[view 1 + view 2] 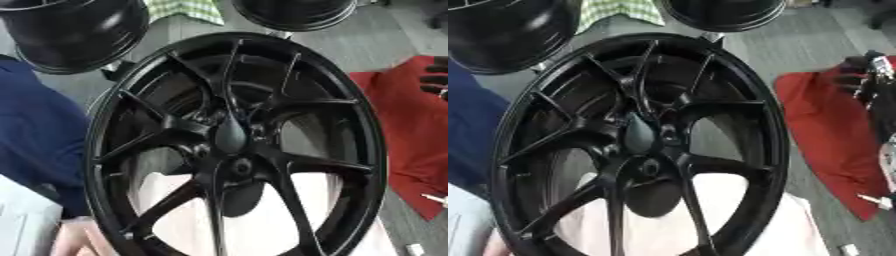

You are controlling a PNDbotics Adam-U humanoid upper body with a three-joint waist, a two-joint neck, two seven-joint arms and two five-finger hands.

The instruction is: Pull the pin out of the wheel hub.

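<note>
At three o'clock the right hand (866, 75) hangs over a red cloth (833, 145), its dark fingers open and holding nothing. The black wheel hub (232, 150) fills the centre, spokes meeting at its boss. Two more black wheels (74, 30) lie at twelve o'clock.

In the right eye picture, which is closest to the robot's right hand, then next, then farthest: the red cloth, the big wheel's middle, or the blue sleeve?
From the right hand, at the right edge:
1. Red cloth, right beneath it.
2. Wheel's middle, picture centre.
3. Blue sleeve, far left edge.
</note>
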